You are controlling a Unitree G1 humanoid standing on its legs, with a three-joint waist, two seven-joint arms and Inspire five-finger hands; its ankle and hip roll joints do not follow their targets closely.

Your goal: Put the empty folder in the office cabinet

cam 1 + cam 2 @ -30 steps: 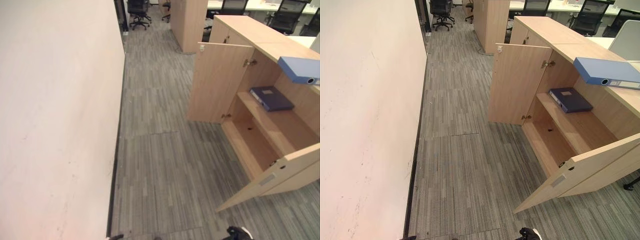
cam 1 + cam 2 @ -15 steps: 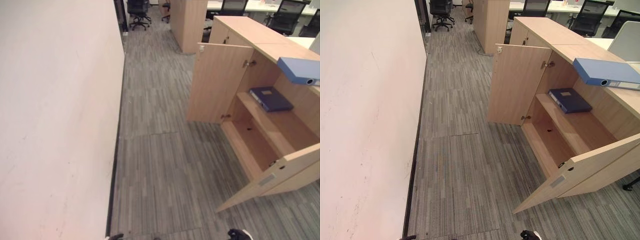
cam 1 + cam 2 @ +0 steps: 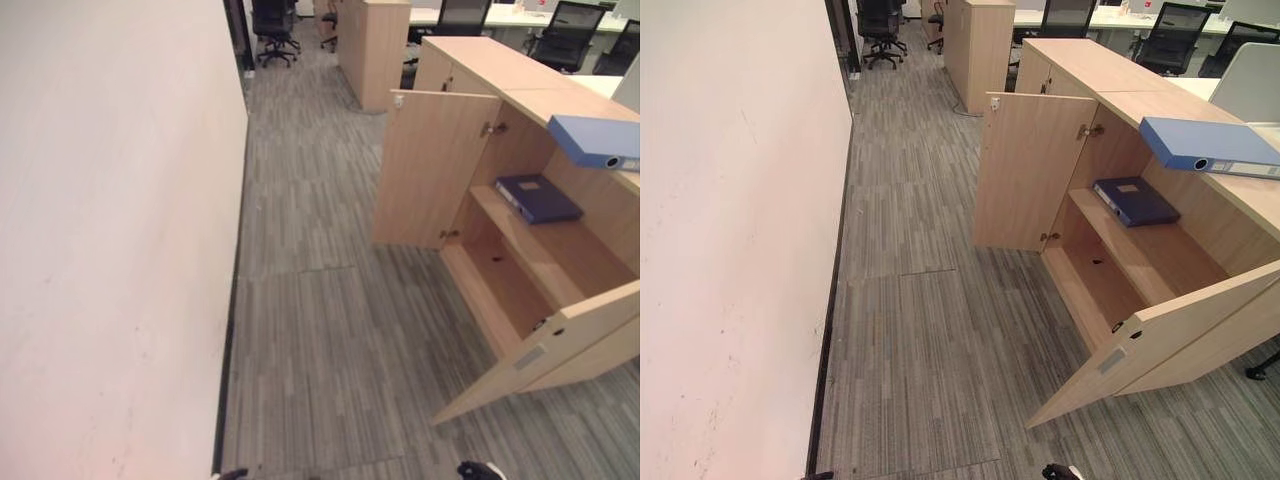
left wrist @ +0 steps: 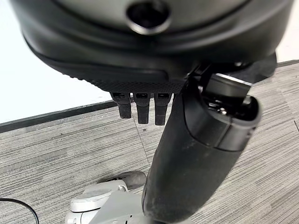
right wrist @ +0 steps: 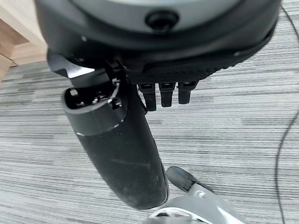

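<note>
Lining grey carpet, open cabinet faces white wall; both hands' fingers relaxed, empty.

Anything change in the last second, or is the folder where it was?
Only the camera shifted slightly. The light blue folder lies on the cabinet top as before, the dark blue folder on the upper shelf, both doors open. Both hands, left and right, hold nothing.

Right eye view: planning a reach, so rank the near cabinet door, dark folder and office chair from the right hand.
1. Near cabinet door, lower right.
2. Dark folder, on the shelf inside.
3. Office chair, far up the aisle.
</note>
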